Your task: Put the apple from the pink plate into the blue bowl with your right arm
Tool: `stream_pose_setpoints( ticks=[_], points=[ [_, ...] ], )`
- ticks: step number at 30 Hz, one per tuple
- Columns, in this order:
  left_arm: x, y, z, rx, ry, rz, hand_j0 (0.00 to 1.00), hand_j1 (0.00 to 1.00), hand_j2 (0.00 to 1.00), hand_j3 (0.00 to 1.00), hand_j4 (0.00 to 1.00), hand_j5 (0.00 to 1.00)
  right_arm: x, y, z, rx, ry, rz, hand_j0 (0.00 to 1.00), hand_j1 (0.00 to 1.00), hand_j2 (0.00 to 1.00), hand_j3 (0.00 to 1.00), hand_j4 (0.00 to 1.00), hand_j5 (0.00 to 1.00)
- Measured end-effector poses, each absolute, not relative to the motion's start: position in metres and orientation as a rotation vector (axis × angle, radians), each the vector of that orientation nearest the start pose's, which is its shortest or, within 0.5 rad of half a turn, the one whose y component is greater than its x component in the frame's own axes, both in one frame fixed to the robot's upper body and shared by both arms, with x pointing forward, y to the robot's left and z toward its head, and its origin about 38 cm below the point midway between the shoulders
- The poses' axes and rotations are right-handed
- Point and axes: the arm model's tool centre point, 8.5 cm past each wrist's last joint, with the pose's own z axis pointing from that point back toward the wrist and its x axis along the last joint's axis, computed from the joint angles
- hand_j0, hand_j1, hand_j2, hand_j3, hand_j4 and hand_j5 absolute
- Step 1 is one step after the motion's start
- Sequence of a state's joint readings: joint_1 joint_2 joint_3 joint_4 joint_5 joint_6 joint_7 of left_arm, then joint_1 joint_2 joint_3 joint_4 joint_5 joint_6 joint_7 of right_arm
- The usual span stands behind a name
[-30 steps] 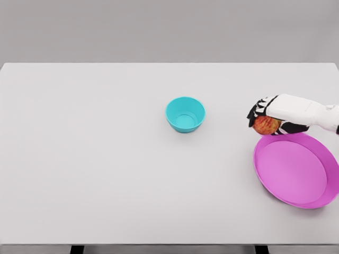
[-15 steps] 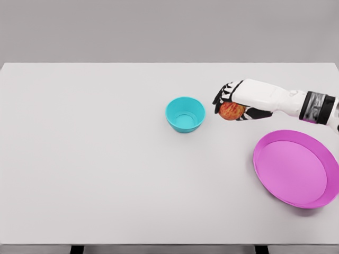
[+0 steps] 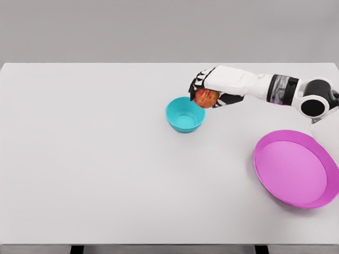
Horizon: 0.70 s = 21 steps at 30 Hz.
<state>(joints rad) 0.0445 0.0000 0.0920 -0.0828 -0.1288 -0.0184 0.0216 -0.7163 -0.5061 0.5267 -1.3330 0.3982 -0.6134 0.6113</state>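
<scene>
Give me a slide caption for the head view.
Right hand carries the apple over the blue bowl's rim; pink plate sits empty.

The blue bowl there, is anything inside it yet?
Nothing shows inside the blue bowl: only its bare turquoise floor. The apple is gripped by the right hand at the bowl's upper right rim, covering a bit of that rim. The pink plate holds nothing.

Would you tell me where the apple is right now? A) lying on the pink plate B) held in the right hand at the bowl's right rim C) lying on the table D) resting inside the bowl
B: the right hand grips the apple at the bowl's right rim; the plate is empty.
</scene>
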Motion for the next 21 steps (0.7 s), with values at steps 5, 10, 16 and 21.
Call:
stream_pose_setpoints(
  ticks=[5, 10, 16, 21],
  points=[
    [0.003, 0.276, -0.263, 0.117, -0.057, -0.039, 1.00, 1.00, 1.00, 1.00, 1.00, 1.00, 0.481, -0.197, 0.217, -0.242, -1.616, 2.016, 0.55, 0.55, 0.55, 0.55, 0.55, 0.55],
    [0.003, 0.276, -0.263, 0.117, -0.057, -0.039, 1.00, 1.00, 1.00, 1.00, 1.00, 1.00, 0.484, -0.186, 0.209, -0.221, -1.600, 2.029, 0.55, 0.55, 0.55, 0.55, 0.55, 0.55],
    [0.003, 0.276, -0.263, 0.117, -0.057, -0.039, 1.00, 1.00, 1.00, 1.00, 1.00, 1.00, 0.482, -0.171, 0.203, -0.193, -1.599, 2.054, 0.56, 0.56, 0.56, 0.56, 0.56, 0.56],
    [0.002, 0.276, -0.263, 0.117, -0.055, -0.039, 1.00, 1.00, 1.00, 1.00, 1.00, 1.00, 0.481, -0.167, 0.200, -0.184, -1.593, 2.065, 0.59, 0.59, 0.59, 0.59, 0.59, 0.59]
  ],
)
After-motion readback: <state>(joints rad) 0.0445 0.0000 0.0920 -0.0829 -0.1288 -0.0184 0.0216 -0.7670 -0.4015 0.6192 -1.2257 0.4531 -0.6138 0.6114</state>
